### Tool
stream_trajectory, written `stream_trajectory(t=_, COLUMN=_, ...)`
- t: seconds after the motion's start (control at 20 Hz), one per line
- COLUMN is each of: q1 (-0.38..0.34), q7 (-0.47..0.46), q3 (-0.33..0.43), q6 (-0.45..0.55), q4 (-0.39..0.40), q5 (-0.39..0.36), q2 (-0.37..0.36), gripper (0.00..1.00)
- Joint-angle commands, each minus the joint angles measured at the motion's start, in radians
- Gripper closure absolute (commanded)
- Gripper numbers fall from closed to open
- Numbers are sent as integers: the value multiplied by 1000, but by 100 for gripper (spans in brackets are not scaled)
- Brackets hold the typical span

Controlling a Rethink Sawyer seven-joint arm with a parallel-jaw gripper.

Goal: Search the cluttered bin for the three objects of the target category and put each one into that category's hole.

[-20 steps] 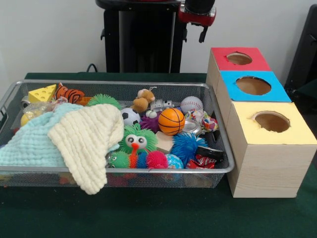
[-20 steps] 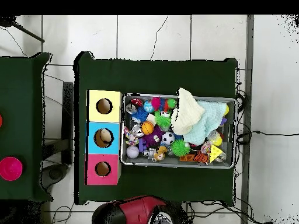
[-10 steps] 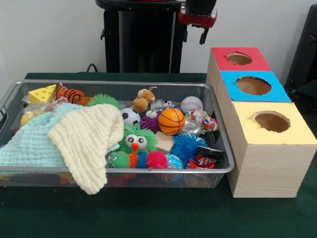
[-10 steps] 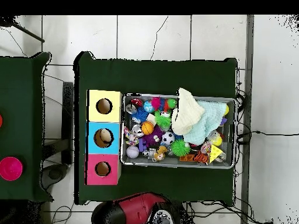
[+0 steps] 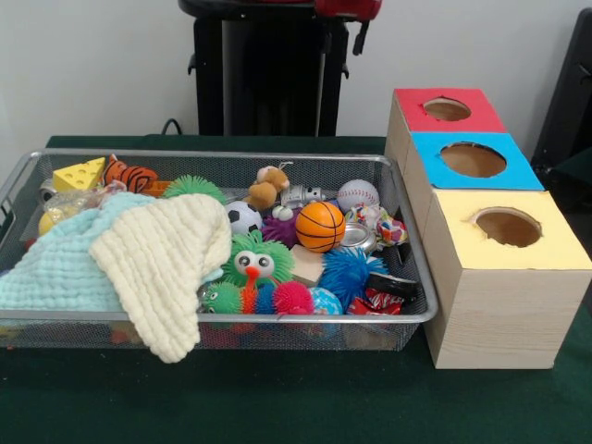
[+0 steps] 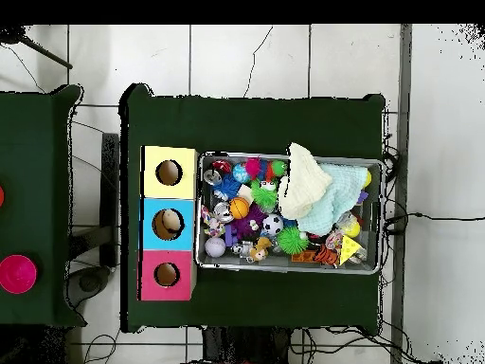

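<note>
Red and black, the gripper (image 5: 355, 35) now shows only as a small bit at the very top of the front view. A second ago it hung lower, behind the bin. So the arm has pulled up and away. It is well apart from the bin (image 5: 231, 154) and touches nothing. I think this means no toy is being picked just now, and the hunt has yet to go on. I cannot tell if the gripper is open or shut, because too little of it shows. No toy hangs from the part I can see.

The toys lie just as they did. An orange ball (image 5: 320, 227) sits in the middle of the bin, with a black and white ball (image 5: 242, 217) near it and a white ball (image 5: 357, 195) just behind. These three balls may be the set to find, but that is my guess. A cream cloth (image 5: 162, 254) and a pale blue cloth (image 5: 55, 268) cover one end of the bin and could hide more toys. The blue box (image 5: 425, 153) and yellow box (image 5: 555, 252) stand in a row with the red one, beside the bin.

From above, the big red arm that was at the bottom edge has slid almost out of sight. The bin (image 6: 289, 269) has not moved. The orange ball (image 6: 240, 209), the black and white ball (image 6: 273, 225) and the white ball (image 6: 215, 246) are all in the half nearer the boxes. Something tan shows inside the hole of the blue box (image 6: 150, 207). I cannot tell what it is.
</note>
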Motion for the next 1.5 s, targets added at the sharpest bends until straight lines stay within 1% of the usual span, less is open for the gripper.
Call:
stream_trajectory(t=0.05, q1=49, q7=185, q3=-206, q6=-276, q4=71, q5=-146, q2=119, gripper=0)
stream_trajectory(t=0.1, q1=56, q7=187, q3=-231, q6=-293, q4=77, q5=-158, q2=126, gripper=0)
stream_trajectory(t=0.15, q1=60, q7=199, q3=-276, q6=-338, q4=79, q5=-192, q2=163, gripper=0)
stream_trajectory(t=0.2, q1=72, q7=206, q3=-303, q6=-360, q4=85, q5=-202, q2=176, gripper=0)
stream_trajectory(t=0.3, q1=102, q7=231, q3=-366, q6=-453, q4=83, q5=-218, q2=253, gripper=0)
stream_trajectory(t=0.5, q1=154, q7=247, q3=-415, q6=-595, q4=87, q5=-179, q2=375, gripper=0)
stream_trajectory(t=0.65, q1=173, q7=247, q3=-436, q6=-695, q4=81, q5=-163, q2=468, gripper=0)
stream_trajectory(t=0.7, q1=170, q7=236, q3=-437, q6=-708, q4=78, q5=-158, q2=481, gripper=0)
stream_trajectory(t=0.85, q1=144, q7=183, q3=-421, q6=-682, q4=79, q5=-141, q2=456, gripper=0)
stream_trajectory(t=1.05, q1=88, q7=102, q3=-348, q6=-580, q4=47, q5=-119, q2=383, gripper=0)
stream_trajectory(t=1.15, q1=37, q7=66, q3=-279, q6=-468, q4=31, q5=-112, q2=315, gripper=0)
stream_trajectory(t=1.2, q1=17, q7=45, q3=-249, q6=-410, q4=24, q5=-104, q2=269, gripper=0)
stream_trajectory(t=1.3, q1=-22, q7=13, q3=-177, q6=-299, q4=-2, q5=-83, q2=207, gripper=0)
stream_trajectory(t=1.4, q1=-39, q7=-5, q3=-137, q6=-245, q4=-33, q5=-77, q2=188, gripper=0)
stream_trajectory(t=1.5, q1=-50, q7=-4, q3=-115, q6=-225, q4=-67, q5=-80, q2=205, gripper=0)
